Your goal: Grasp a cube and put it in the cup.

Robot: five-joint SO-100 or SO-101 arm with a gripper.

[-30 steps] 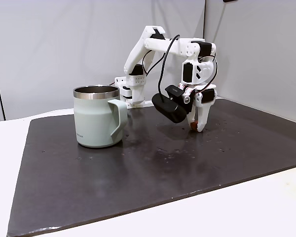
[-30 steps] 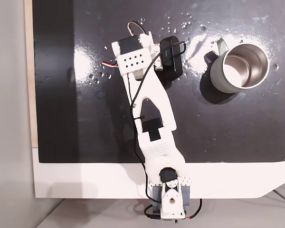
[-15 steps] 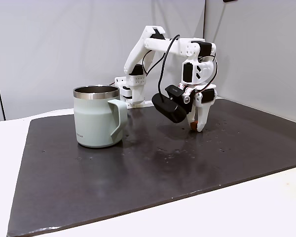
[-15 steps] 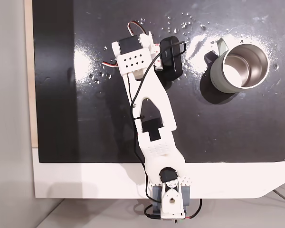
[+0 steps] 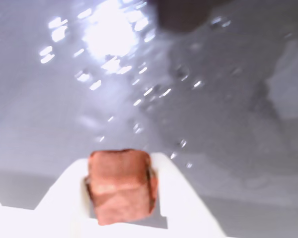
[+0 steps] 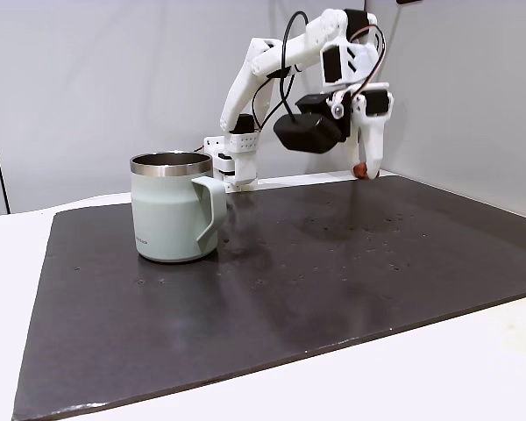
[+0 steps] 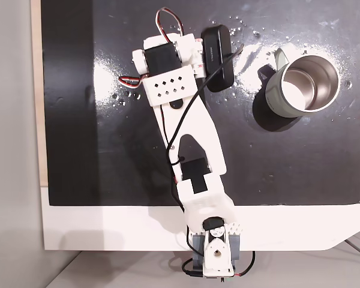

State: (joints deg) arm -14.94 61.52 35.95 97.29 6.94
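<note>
Lifted clear of the mat (image 6: 272,289) since half a second ago, the gripper (image 6: 361,167) now hangs high in the side fixed view, its white fingers pointing down and clamped on the cube (image 6: 358,169), which shows as a small reddish spot at their tips. Before, those tips were down at the mat surface. The arm (image 6: 263,70) is raised and folded, its upper link rising from the base at the far edge and the forearm reaching right, with a black camera pod slung beside the wrist.

From the wrist view, the cube (image 5: 120,186) is plain: a terracotta block with rounded edges and a matte, slightly mottled face, pinched between two white plastic fingers (image 5: 181,198). Below it lies the glossy dark mat (image 5: 228,124), blurred and speckled with bright glints.

From above, the arm (image 7: 189,126) stretches from the near edge toward the far side, its body covering the fingers. The cup (image 7: 303,84) stands to the right, upright, its steel inside bare. In the side view the cup (image 6: 171,206) is pale green with a steel rim and a chunky handle turned right, well apart from the gripper.
</note>
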